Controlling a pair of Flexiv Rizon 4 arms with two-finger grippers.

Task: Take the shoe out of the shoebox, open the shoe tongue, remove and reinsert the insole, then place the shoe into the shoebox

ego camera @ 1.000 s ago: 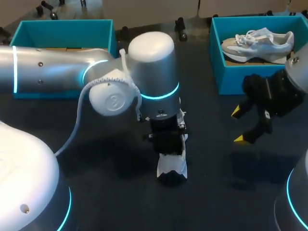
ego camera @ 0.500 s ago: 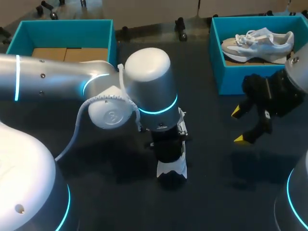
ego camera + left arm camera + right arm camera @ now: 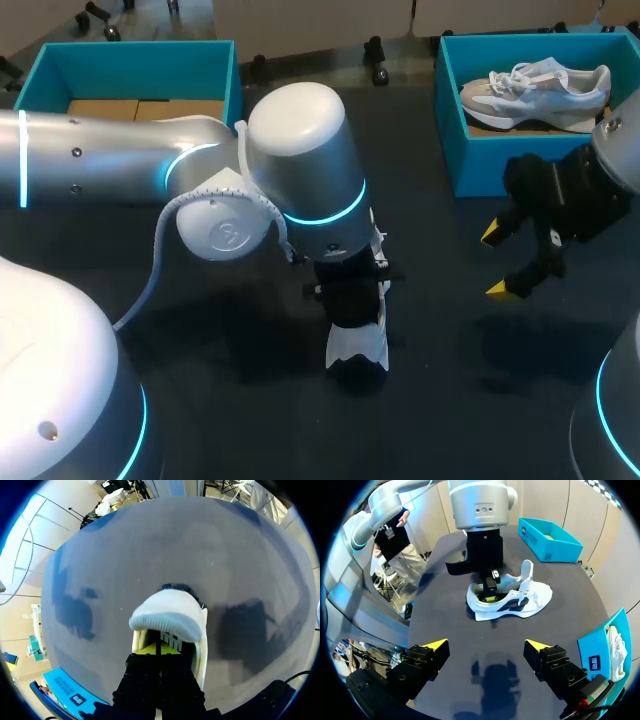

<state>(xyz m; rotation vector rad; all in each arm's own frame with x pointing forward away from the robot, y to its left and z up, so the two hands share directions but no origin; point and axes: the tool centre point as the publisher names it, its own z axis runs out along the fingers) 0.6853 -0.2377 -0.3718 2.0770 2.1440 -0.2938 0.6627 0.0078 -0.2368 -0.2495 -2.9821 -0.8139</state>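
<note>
One shoe (image 3: 357,345) is out of its box & sits mid-table (image 3: 440,420), tongue (image 3: 526,575) standing upright, so steps 1 & 2 look done to us. Our left gripper (image 3: 157,649) is down inside the shoe opening; it's shut, but we can't tell if it's clamped on anything. No insole shows outside the shoe, so we judge the remove/reinsert step as underway, w/ boxing the shoe left to do. An empty shoebox (image 3: 225,70) sits far left. Our right gripper (image 3: 496,262) hangs wide open, holding nothing, near the other shoebox (image 3: 450,150), which holds a 2nd shoe (image 3: 535,85).
</note>
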